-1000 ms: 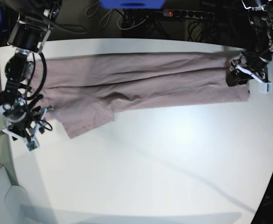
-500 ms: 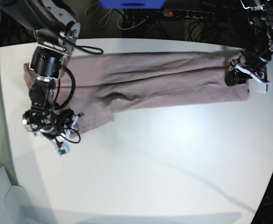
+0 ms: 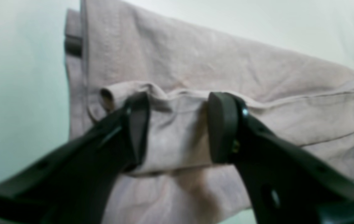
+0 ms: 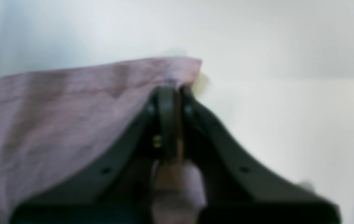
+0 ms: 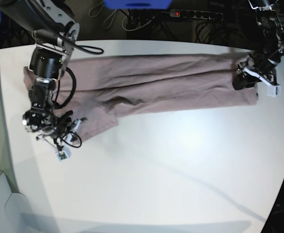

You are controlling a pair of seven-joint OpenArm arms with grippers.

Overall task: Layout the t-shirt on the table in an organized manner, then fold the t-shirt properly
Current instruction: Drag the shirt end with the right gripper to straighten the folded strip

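One white table point(image 5: 180, 160), large, with curved edges, filling most of the base view; behind its far edge a dark zone with cables, a power strip point(image 5: 190, 14) with a red light, and a blue object point(image 5: 137, 4) at the top.

Across the far half of the table, the shirt point(image 5: 151, 85), mauve, folded into a long band from the left side to the right side of the base view, with one flap hanging toward the near side at its left end.

At the left of the base view, the right gripper point(image 5: 70, 130) just at the near corner of that flap. In the right wrist view, jaws pressed together on the corner of the shirt point(image 4: 71, 102), cloth pinched between them, the table point(image 4: 288, 118) bare beside. Arm coming down from the far left corner, bent over the left end of the shirt, wrist low near the table.

At the right of the base view, the left gripper point(image 5: 240, 77) over the right end of the band. In the left wrist view, fingers point(image 3: 223, 124) half apart, a thick bunched fold of the shirt point(image 3: 177, 130) lying loose below them, more cloth flat on the table point(image 3: 15, 93) behind. Arm reaching in from the far right corner, wrist tilted down toward the cloth.
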